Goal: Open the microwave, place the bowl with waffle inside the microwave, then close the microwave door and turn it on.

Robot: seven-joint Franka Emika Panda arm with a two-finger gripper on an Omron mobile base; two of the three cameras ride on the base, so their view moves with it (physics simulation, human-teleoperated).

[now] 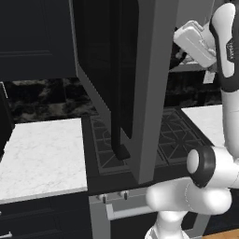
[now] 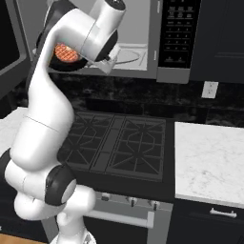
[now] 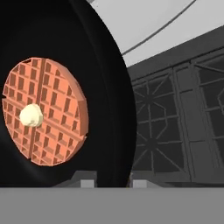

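Grey-framed and swung wide, the microwave door (image 1: 140, 84) with its dark glass window and black vertical bar handle (image 1: 116, 93) is standing open over the black gas stove (image 2: 119, 143), so the opening step looks done. The wide grey microwave (image 2: 152, 52) is showing its pale interior and round glass turntable (image 2: 128, 55) beside the dark button panel (image 2: 174, 33).

The shallow round black bowl (image 3: 65, 87) is sitting at the left of the cavity mouth, seemingly at the threshold and not yet fully set down, carrying the round orange-brown waffle (image 3: 43, 116) with its pale dab off centre. My judgement: placing is underway; releasing, closing the door and pressing start are all left.

The white arm is rising from the base, bending high and reaching its wrist toward the cavity. In the hand view the two-finger gripper (image 3: 113, 181) is straddling the bowl's rim, the jaws apparently clamping it, one tip on each side of the wall
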